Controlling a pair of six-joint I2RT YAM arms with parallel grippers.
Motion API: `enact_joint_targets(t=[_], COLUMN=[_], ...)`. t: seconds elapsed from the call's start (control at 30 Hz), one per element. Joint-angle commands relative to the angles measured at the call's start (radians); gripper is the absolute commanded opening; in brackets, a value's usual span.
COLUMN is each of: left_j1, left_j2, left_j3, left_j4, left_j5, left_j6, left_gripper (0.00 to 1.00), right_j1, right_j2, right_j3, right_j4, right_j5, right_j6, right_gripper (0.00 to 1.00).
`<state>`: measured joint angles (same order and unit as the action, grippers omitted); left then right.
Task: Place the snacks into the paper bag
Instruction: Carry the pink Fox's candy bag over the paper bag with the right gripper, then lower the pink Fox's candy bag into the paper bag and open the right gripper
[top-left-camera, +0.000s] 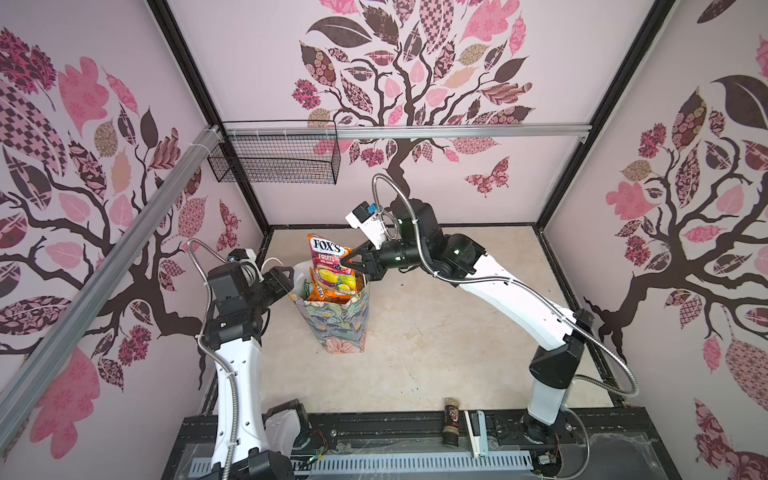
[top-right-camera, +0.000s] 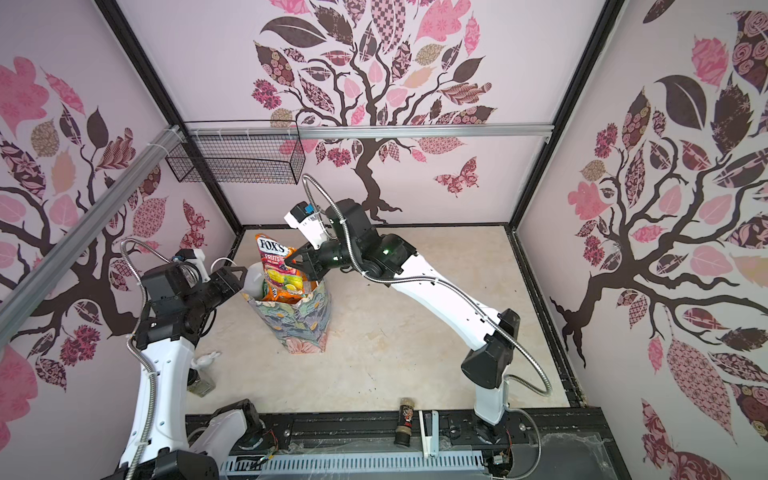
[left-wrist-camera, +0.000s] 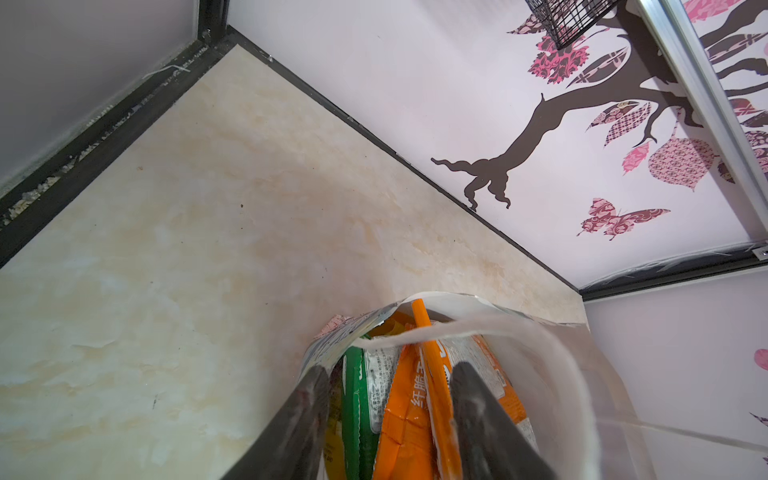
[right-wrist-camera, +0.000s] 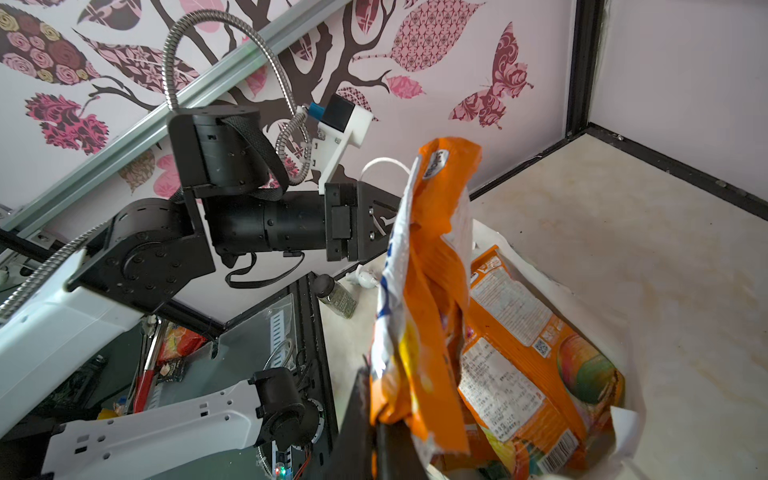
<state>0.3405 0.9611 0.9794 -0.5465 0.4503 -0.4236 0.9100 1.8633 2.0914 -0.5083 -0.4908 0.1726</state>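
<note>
We see the paper bag standing upright on the bench, nearer its left edge than its right. The right end effector is clamped on the edge of the FOX'S packet, holding it upright over the bag's mouth with its lower end inside. Orange packets and a green packet stand in the bag. The left end effector sits at the bag's left rim, jaws partly apart, with nothing visibly pinched between them.
</note>
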Motion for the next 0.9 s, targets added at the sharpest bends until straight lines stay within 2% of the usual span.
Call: enact_joint_targets(t=[0.0, 0.2, 0.3, 0.5, 0.63, 0.87], left_j1=[0.005, 0.006, 0.007, 0.007, 0.005, 0.006], left_j2=[0.001, 0.003, 0.011, 0.009, 0.006, 0.011], left_j3=[-0.035, -0.031, -0.029, -0.028, -0.025, -0.018], left_j4=[0.026, 0.017, 0.008, 0.006, 0.0, -0.015], left_j5=[0.008, 0.008, -0.001, -0.002, -0.011, -0.027], left_j6=[-0.004, 0.003, 0.005, 0.009, 0.013, 0.019], left_gripper=[0.52, 0.52, 0.52, 0.52, 0.52, 0.53], right_j1=[0.021, 0.024, 0.024, 0.022, 0.017, -0.031], right_j2=[0.043, 0.084, 0.131, 0.255, 0.333, 0.349], right_j3=[0.077, 0.077, 0.149, 0.333, 0.461, 0.442], right_j4=[0.02, 0.054, 0.02, -0.116, -0.234, -0.262], right_j5=[-0.017, 0.03, 0.068, 0.023, -0.085, -0.272], right_j6=[-0.065, -0.104, -0.124, -0.191, -0.226, -0.179], right_gripper=[0.0, 0.0, 0.0, 0.0, 0.0, 0.0])
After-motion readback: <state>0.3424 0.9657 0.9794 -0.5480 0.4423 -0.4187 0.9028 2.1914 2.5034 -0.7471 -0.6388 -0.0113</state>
